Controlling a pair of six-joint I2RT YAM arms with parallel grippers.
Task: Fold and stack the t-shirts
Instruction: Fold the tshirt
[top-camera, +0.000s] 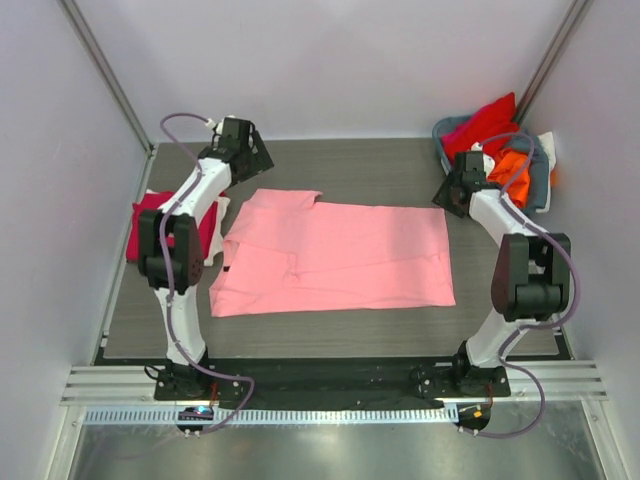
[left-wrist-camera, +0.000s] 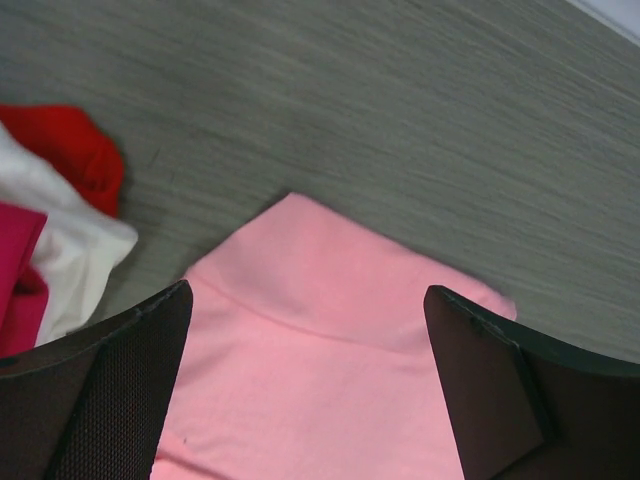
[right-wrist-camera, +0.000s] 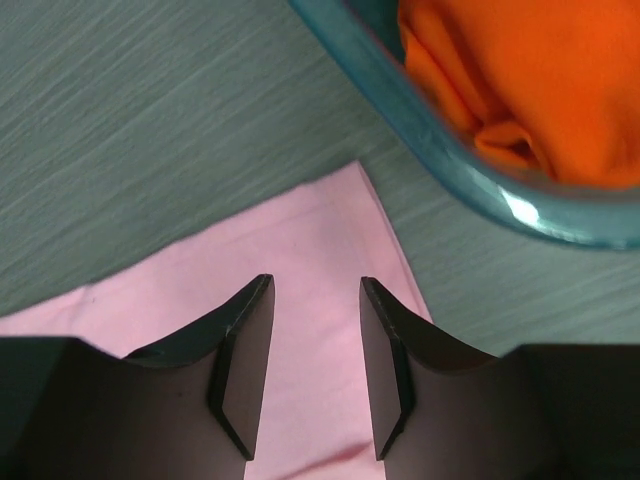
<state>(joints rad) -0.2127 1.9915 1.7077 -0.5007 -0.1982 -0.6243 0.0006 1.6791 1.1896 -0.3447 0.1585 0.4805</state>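
pink tee (top-camera: 340, 255) lies L-R | L gripper (top-camera: 252, 160) over its upper-left corner, jaws wide | R gripper (top-camera: 450, 195) over upper-right corner, jaws half-apart, empty

spread t-shirt (top-camera: 340, 255) on table (top-camera: 380, 170) centre, folded shirts (top-camera: 142, 225) left of it, basket (top-camera: 442, 140) holding more shirts (top-camera: 490, 125) at back right

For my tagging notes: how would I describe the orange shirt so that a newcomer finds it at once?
At the table's far right corner sits a grey-blue basket. The orange shirt lies bunched in it. It alone is orange; its neighbours are a red shirt and a white one.
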